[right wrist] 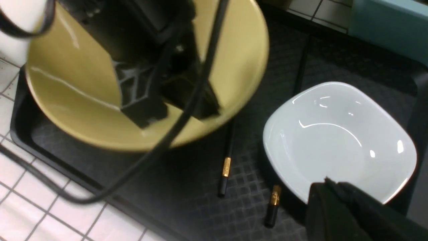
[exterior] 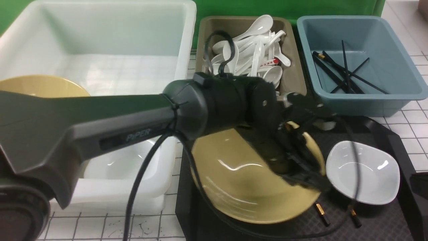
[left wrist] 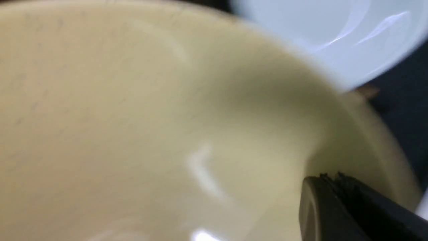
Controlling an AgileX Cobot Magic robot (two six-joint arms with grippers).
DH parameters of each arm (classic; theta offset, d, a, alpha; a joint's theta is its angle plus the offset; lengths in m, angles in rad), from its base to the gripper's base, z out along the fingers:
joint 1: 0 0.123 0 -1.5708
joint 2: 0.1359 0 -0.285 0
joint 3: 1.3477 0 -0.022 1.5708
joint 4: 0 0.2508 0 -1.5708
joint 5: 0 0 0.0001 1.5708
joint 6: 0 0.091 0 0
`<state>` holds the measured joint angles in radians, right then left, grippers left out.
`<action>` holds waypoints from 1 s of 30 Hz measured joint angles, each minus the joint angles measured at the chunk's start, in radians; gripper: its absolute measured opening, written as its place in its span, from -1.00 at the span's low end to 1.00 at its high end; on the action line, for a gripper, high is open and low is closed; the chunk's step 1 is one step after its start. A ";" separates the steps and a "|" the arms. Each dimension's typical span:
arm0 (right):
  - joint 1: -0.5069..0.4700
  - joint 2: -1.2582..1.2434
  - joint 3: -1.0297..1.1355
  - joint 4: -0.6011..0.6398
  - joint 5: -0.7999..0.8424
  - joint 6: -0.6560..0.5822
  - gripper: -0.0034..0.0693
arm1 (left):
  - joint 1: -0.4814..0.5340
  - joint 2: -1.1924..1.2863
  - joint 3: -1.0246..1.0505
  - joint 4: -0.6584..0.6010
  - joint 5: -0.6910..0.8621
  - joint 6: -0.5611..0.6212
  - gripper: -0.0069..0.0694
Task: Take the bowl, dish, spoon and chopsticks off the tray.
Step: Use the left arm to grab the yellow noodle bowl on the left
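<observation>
The yellow bowl (exterior: 234, 180) sits tilted on the left part of the black tray (exterior: 398, 147), its left edge just inside the tray's rim. My left gripper (exterior: 309, 177) reaches across from the left and is shut on the bowl's right rim; in the left wrist view the closed jaws (left wrist: 331, 175) rest against the bowl's wall (left wrist: 133, 117). The white dish (exterior: 362, 170) lies to the bowl's right. The black chopsticks (exterior: 321, 210) run under both, gold-banded ends showing. My right gripper (right wrist: 326, 182) hangs nearly shut above the dish (right wrist: 334, 140). No spoon can be seen on the tray.
A big white tub (exterior: 100, 50) on the left holds another yellow bowl (exterior: 40, 85). Behind the tray stand an olive bin (exterior: 291, 77) of white spoons and a blue bin (exterior: 394, 77) of black chopsticks. The left arm's black cable (exterior: 143, 177) droops over the tray's near corner.
</observation>
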<state>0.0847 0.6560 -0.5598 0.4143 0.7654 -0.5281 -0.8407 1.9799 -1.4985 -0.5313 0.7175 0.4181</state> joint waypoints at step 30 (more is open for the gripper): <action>0.036 0.000 0.000 0.001 0.006 -0.002 -0.77 | 0.132 0.124 -0.240 0.741 0.370 -0.438 0.40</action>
<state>0.1212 0.6560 -0.5598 0.4156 0.7713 -0.5301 -0.7092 2.1034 -1.7385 0.2095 1.0879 -0.0203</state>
